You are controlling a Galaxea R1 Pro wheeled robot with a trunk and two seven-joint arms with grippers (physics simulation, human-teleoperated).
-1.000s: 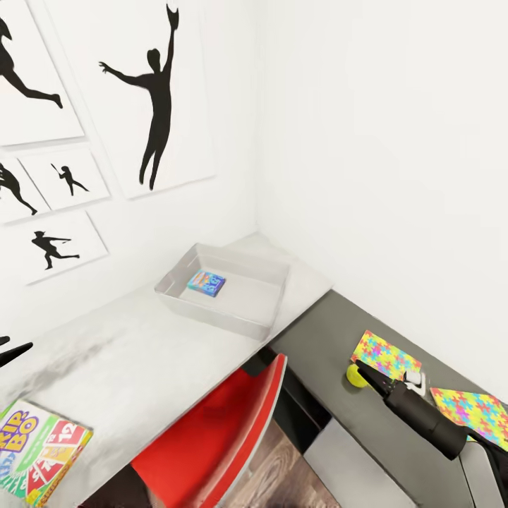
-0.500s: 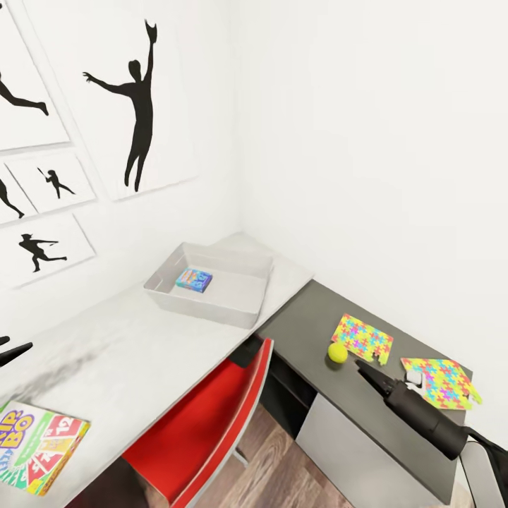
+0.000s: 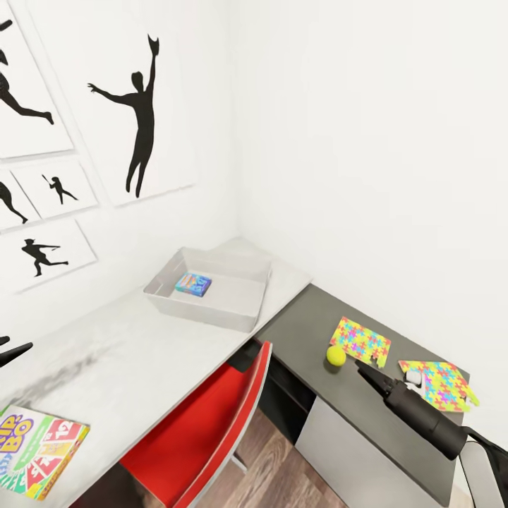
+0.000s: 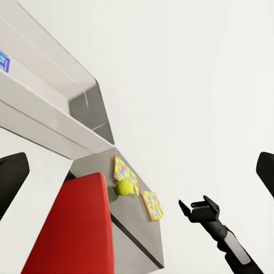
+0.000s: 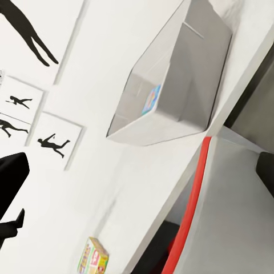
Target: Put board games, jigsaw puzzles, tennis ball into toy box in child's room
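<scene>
Right gripper (image 3: pixel 367 372) hangs over the dark grey corner section of the table (image 3: pixel 141 346), its black fingers spread apart and holding nothing, tips just near of the tennis ball (image 3: pixel 336 355). Two jigsaw puzzles lie flat on that dark section: one (image 3: pixel 360 341) just right of the ball, the other (image 3: pixel 439 384) farther right, beside the gripper's arm. Left gripper (image 3: pixel 13 349) shows as black fingertips at the far left edge; in the left wrist view its fingers (image 4: pixel 11 177) stand wide apart, empty. On the light grey top, in the far corner by the walls, sits the toy box (image 3: pixel 185 307), with a small blue printed box (image 3: pixel 192 284) lying inside it. A yellow, red and green board game (image 3: pixel 35 449) lies at the near left. A red chair (image 3: pixel 204 430) is tucked under the table.
</scene>
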